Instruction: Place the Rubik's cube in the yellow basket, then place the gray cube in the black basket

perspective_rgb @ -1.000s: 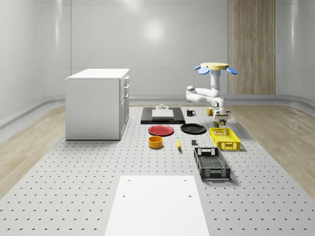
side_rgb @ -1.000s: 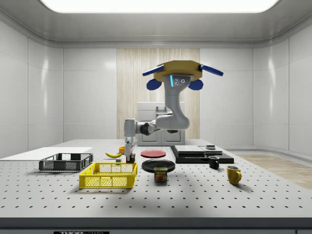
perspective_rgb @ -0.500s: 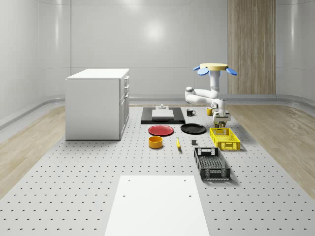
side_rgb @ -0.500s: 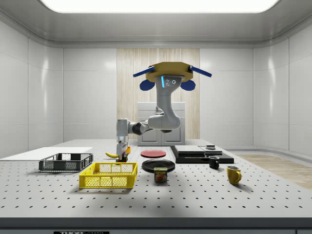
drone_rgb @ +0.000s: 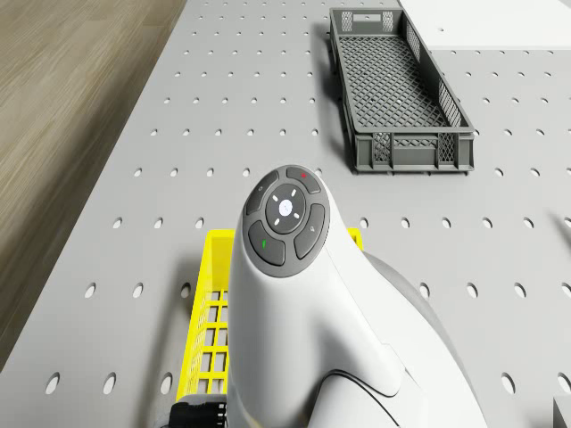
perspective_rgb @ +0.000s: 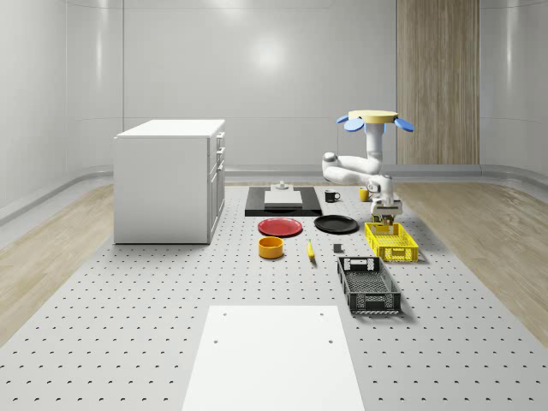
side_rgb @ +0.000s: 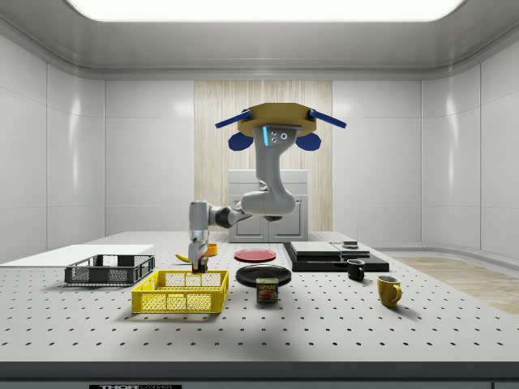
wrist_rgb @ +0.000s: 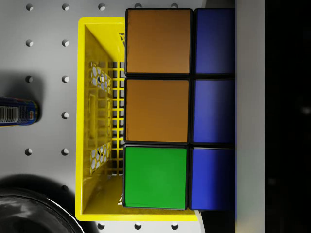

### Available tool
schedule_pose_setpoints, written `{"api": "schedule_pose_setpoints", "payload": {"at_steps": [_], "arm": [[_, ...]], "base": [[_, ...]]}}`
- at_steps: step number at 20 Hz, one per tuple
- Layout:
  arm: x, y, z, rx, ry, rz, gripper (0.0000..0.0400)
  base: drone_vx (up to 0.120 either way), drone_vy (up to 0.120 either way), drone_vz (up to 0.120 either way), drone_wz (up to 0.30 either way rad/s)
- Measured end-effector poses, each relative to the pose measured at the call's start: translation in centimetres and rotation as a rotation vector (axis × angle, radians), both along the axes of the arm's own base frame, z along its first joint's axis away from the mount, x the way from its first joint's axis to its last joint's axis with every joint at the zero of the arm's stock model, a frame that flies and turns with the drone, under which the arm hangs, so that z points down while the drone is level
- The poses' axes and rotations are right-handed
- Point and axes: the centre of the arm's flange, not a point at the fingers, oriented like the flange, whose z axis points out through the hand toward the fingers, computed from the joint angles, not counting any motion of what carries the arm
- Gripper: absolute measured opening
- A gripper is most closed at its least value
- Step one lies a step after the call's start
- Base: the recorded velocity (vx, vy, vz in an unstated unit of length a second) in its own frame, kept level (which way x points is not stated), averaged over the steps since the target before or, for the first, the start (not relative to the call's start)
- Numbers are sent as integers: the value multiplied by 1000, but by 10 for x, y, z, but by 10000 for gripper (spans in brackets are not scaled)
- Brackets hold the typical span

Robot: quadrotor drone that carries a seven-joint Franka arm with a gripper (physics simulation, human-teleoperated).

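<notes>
My gripper point(perspective_rgb: 387, 214) is shut on the Rubik's cube point(wrist_rgb: 158, 109), whose orange, green and blue squares face the wrist camera. The cube point(side_rgb: 197, 263) hangs just above the far end of the yellow basket point(side_rgb: 182, 292), over its inside point(wrist_rgb: 90, 116). The drone point(side_rgb: 274, 126) hovers above the table behind that basket, with the arm reaching down and forward. The yellow basket point(perspective_rgb: 391, 242) has the long black basket point(perspective_rgb: 368, 285) in front of it. A small gray cube point(perspective_rgb: 337, 249) sits on the table to the yellow basket's left in the whole-scene view.
A black plate point(perspective_rgb: 336, 224), red plate point(perspective_rgb: 280, 227), orange bowl point(perspective_rgb: 271, 247) and banana point(perspective_rgb: 310, 249) lie left of the baskets. A can point(side_rgb: 268, 290) and two mugs point(side_rgb: 355, 270) stand near the yellow basket. A white cabinet point(perspective_rgb: 171, 180) stands at the far left.
The drone and arm have moved toward the side view's left, carrying the Rubik's cube from beside the yellow basket's end to over it.
</notes>
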Motion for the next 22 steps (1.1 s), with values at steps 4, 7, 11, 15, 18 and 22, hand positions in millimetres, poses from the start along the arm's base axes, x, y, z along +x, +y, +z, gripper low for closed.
{"api": "schedule_pose_setpoints", "payload": {"at_steps": [4, 7, 11, 15, 18, 22], "arm": [[0, 0, 19, 0, 0, 0, 321], [0, 0, 34, 0, 0, 0, 321], [0, 0, 51, 0, 0, 0, 321], [0, 0, 64, 0, -1, 0, 321], [0, 0, 74, 0, -1, 0, 321], [0, 0, 87, 0, -1, 0, 329]], "base": [[0, 0, 0, 0], [0, 0, 0, 0], [0, 0, 0, 0], [0, 0, 0, 0], [0, 0, 0, 0], [0, 0, 0, 0]]}}
